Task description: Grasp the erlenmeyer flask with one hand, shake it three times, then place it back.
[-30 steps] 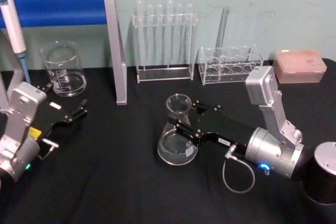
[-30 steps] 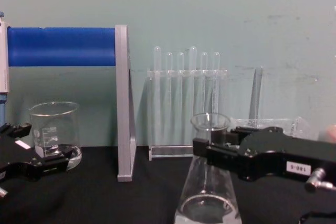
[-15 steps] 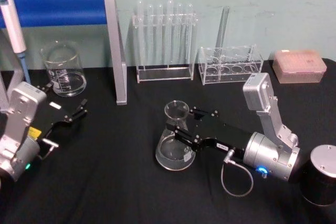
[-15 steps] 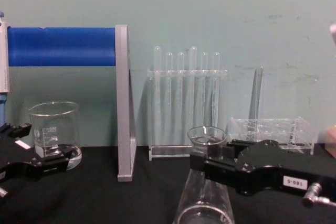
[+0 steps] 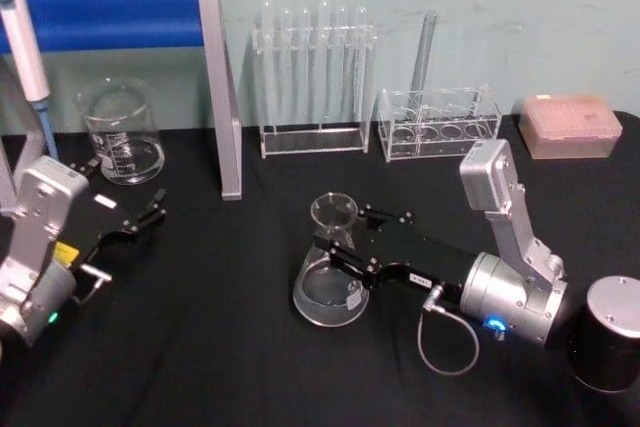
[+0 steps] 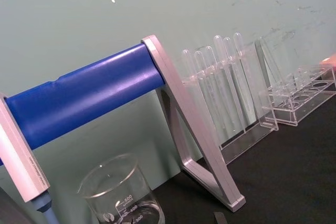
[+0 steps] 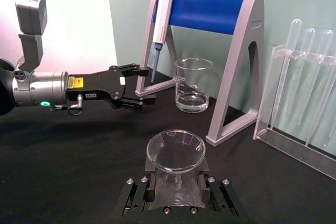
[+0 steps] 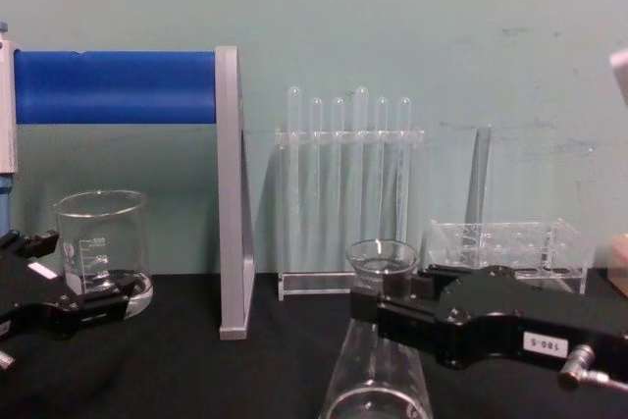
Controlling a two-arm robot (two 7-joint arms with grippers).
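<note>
- Black desk (image 5: 230, 347), near centre: fingers of the right gripper (image 5: 335, 240) clamp the neck of the erlenmeyer flask (image 5: 328, 294); smooth glass could slip during brisk shaking.
- Left gripper (image 5: 152, 212), fingers apart, idles at left.
- Test tubes (image 5: 315, 67) behind: a wide swing might strike them.

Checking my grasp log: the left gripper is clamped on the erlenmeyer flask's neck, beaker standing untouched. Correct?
No: the head view shows the right gripper clamped on the neck of the erlenmeyer flask. The left gripper sits open near the beaker, which stands untouched.
</note>
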